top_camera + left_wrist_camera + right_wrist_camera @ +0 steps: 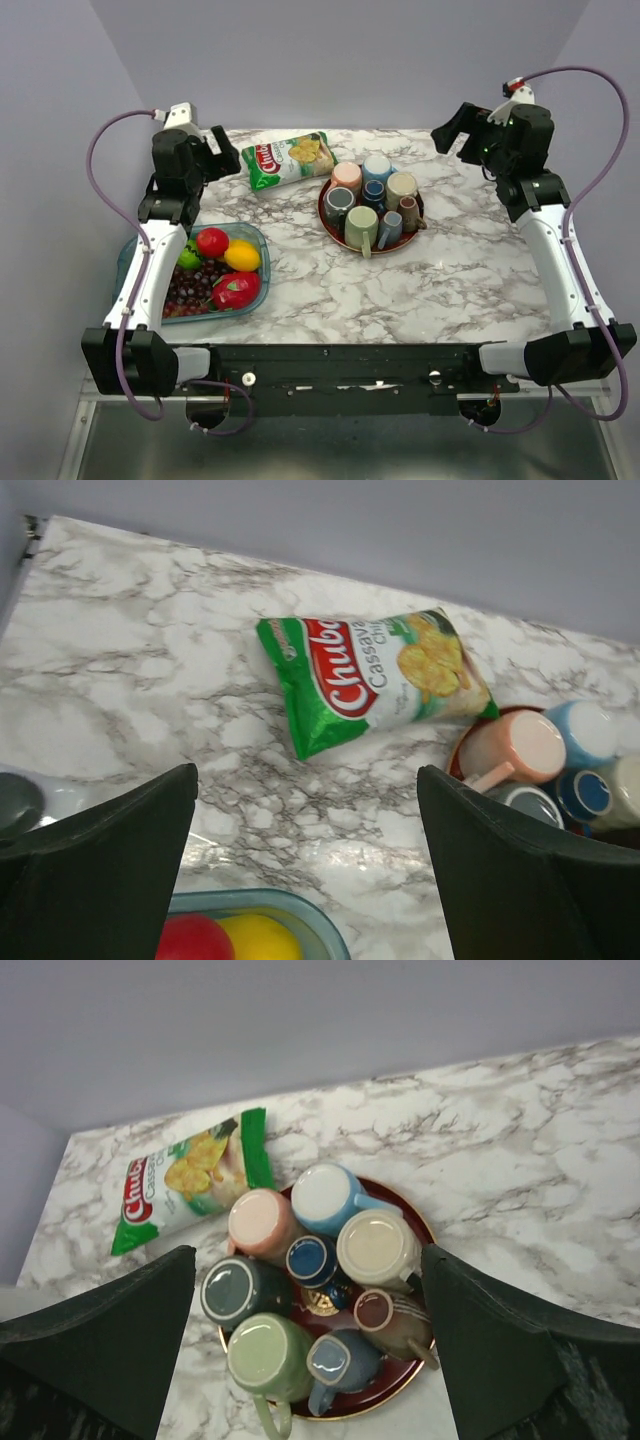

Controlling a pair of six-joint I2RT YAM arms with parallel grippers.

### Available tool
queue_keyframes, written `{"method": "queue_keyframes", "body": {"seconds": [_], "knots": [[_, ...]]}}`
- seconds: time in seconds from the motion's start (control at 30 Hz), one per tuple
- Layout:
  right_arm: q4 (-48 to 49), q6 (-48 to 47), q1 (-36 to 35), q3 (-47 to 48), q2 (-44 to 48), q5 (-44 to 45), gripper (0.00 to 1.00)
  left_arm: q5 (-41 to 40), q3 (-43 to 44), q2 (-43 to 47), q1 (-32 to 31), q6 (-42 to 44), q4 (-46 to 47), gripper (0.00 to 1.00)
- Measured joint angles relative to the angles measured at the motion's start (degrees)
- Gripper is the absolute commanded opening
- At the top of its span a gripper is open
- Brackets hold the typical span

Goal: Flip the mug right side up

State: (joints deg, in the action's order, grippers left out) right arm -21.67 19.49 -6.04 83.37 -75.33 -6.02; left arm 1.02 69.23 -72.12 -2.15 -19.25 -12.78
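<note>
Counter (450, 270) of white marble with grey veins fills the top view. Left arm (150, 270) rises along the left edge and right arm (560, 250) along the right edge, and both reach up toward the far corners. The left gripper (305, 810) hangs above the far left corner with its fingers spread wide and nothing between them. The right gripper (308, 1260) hangs high near the far right corner, also spread wide and holding nothing.

A clear blue box (264, 262) sits at the near left corner, touching the left arm in the top view. A dark red plate (395, 1388) sits a little toward the far edge from the middle of the counter. A green chips bag (290, 160) lies flat near the far edge, just beside the plate on its left.

Eight mugs (372, 205) stand packed together on the plate, and most show a flat bottom upward. The green mug (262, 1358) is nearest, with its handle over the plate rim. Then come the cream mug (375, 1250), pink mug (260, 1222), light blue mug (322, 1195), grey mug (235, 1293), blue-grey mug (335, 1360), brown mug (390, 1318), which seems tilted, and the small dark blue mug (312, 1258) in the middle.

In the box lie dark grapes (190, 285), a red fruit (235, 290), a yellow fruit (242, 255), an apple (212, 242) and a green fruit (188, 258).
</note>
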Motion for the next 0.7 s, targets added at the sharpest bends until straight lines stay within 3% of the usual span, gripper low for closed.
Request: {"method": "queue_keyframes", "body": {"seconds": [0.3, 0.5, 0.7], "knots": [[-2.05, 0.44, -4.24, -4.22, -2.01, -0.61, 0.98, 0.87, 3.61, -5.31, -19.89, 0.5, -4.96, 0.99], [-5.18, 2.75, -4.26, -6.16, -2.01, 5.57, 0.98, -6.97, 9.68, -12.68, -32.3, -7.91, -13.9, 0.99], [-9.9, 6.01, -4.24, -6.21, -2.01, 13.9, 0.98, -12.59, 17.92, -23.37, -39.82, -13.2, -20.41, 0.92]]}}
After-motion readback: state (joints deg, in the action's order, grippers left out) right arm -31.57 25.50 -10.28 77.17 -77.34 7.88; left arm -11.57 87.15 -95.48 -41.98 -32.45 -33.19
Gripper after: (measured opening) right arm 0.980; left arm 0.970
